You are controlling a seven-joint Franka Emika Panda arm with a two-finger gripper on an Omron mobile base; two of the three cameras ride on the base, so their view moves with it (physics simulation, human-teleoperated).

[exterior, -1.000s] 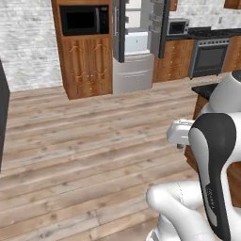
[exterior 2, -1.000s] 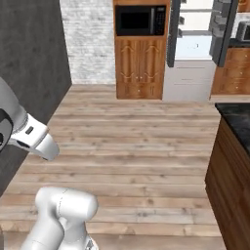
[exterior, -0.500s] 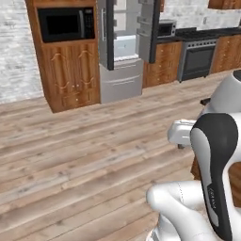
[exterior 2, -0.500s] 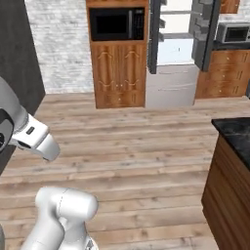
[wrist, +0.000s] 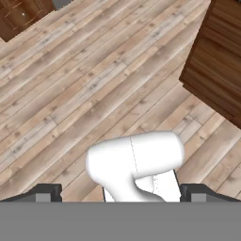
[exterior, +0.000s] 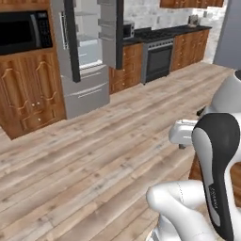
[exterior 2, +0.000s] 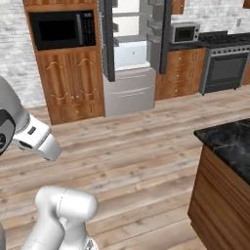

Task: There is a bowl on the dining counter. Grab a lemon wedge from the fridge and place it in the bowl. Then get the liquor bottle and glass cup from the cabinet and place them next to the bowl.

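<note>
Standing open, fridge (exterior 2: 133, 53) well apart — hand (wrist: 120, 190) seemingly spread, empty.

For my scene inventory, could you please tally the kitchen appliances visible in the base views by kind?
Fridge, doors open: 1
Built-in black microwave: 1
Small countertop microwave: 1
Stove with oven: 1
Total: 4

Pale wooden planks cover the floor (exterior: 94, 160), running diagonally across the room. Along the far wall stand warm-brown wooden cabinets (exterior 2: 73, 83) with a black microwave (exterior 2: 61, 29) built in above them. Further along sits a dark oven range (exterior: 157, 59) among more cabinets, beneath a light grey brick wall (exterior: 146, 12).
</note>
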